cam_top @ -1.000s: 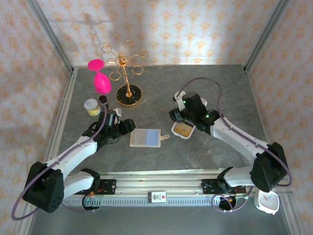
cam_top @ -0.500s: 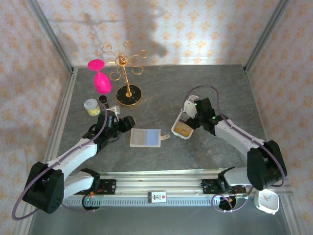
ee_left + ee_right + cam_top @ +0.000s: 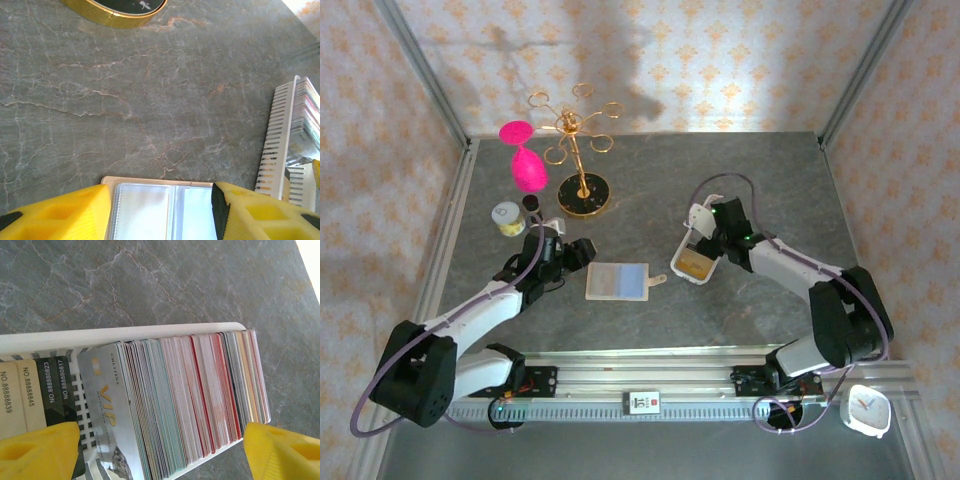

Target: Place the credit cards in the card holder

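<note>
The credit cards point(image 3: 190, 400) stand on edge in a thick, many-coloured stack inside a white slotted basket point(image 3: 100, 335), with a silver VIP card facing out on the left. My right gripper point(image 3: 160, 455) is open wide, one yellow finger on each side of the stack and touching nothing. From above, that gripper point(image 3: 703, 243) hangs over the basket point(image 3: 682, 272). The card holder point(image 3: 618, 281) lies open and flat mid-table. My left gripper point(image 3: 580, 253) is at its upper left corner, and the clear sleeves point(image 3: 165, 210) lie between its parted fingers point(image 3: 60, 215).
A gold branched stand point(image 3: 582, 150) on a black and gold base point(image 3: 117, 10) stands behind the holder. A pink glass point(image 3: 523, 160) and a small jar point(image 3: 507, 217) are at the back left. A white clock point(image 3: 867, 410) sits by the near right rail. The basket point(image 3: 287, 140) lies right of the left gripper.
The right gripper has opened wider and its wrist has shifted a little right and back over the basket. The left arm has moved slightly, and the card holder has not moved.
</note>
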### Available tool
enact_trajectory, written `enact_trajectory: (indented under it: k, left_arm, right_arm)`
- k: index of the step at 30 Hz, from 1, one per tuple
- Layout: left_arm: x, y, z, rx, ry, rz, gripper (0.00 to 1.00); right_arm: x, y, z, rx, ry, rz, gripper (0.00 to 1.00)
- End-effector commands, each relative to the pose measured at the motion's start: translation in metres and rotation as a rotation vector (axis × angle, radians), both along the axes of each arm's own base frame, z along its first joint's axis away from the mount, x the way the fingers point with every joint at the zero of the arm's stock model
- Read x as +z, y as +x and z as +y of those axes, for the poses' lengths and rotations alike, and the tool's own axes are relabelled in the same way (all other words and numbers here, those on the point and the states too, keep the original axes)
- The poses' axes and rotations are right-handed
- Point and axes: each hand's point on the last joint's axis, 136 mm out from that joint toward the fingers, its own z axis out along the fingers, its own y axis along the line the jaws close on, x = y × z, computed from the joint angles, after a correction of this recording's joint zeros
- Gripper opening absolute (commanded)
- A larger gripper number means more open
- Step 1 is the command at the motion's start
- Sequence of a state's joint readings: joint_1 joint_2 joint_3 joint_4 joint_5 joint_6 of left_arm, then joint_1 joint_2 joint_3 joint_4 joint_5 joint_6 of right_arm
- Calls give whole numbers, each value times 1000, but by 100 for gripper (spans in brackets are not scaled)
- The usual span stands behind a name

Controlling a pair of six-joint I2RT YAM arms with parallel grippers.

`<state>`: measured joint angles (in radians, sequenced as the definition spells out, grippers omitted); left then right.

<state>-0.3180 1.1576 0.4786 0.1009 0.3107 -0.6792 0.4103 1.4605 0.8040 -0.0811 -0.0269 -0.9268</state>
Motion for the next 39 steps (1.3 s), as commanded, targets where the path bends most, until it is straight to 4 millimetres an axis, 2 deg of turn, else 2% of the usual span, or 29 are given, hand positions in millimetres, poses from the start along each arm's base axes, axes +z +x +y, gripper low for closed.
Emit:
enact_trajectory:
  k: [1, 5, 11, 15, 19, 25, 30, 39]
  left_arm:
    - [9, 7, -3, -7, -9, -25, 57]
    - [11, 9, -3, -6, -11, -34, 57]
    - [6, 8, -3, 0, -19, -18, 57]
    - [1, 8, -3, 7, -21, 1, 57]
    - [-4, 7, -3, 11, -24, 18, 57]
    - [-11, 6, -4, 9, -26, 42, 56]
    - [-11, 6, -4, 7, -22, 44, 56]
    - [-14, 5, -4, 12, -28, 52, 56]
  right_arm:
    - [3, 11, -3, 3, -43, -40, 85]
    - [-8, 12, -3, 21, -79, -21, 86]
    - [-5, 23, -4, 16, -103, -52, 90]
    - [-6, 20, -5, 22, -116, -37, 71]
    - [-2, 15, -5, 29, -104, -42, 60]
    - [-6, 11, -6, 44, -115, -30, 40]
    - [-5, 11, -4, 54, -110, -22, 29]
    - [3, 11, -5, 67, -131, -27, 19]
